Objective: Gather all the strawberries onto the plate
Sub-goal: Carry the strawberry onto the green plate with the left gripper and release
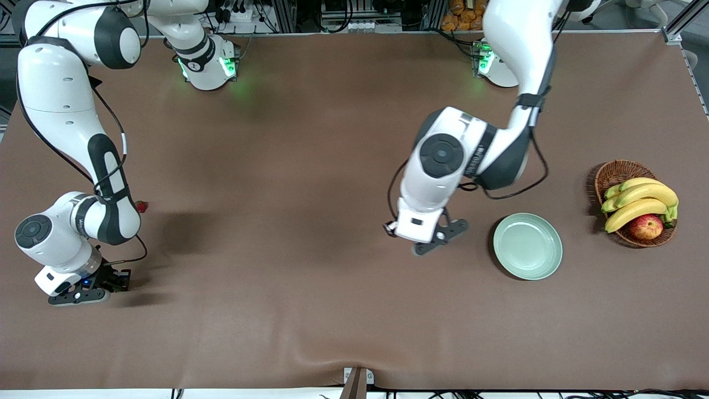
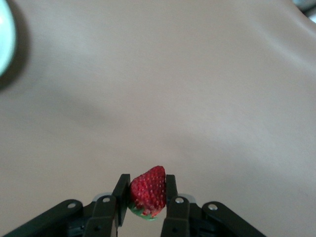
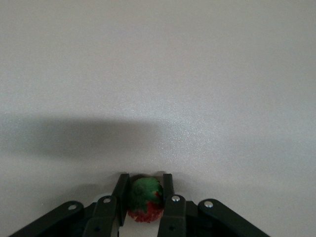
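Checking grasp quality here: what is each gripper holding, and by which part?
Left gripper pinches a strawberry by its sides, tip outward. Right gripper pinches another strawberry by its sides, its green cap showing.

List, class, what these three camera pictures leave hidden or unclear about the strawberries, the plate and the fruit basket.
- Held strawberries and: unseen in the front view, hidden under each gripper.
- Third strawberry: half hidden by the right arm in the front view.
- Plate: cut off by the left wrist view's edge.
- Basket: its inside is covered by bananas and an apple.
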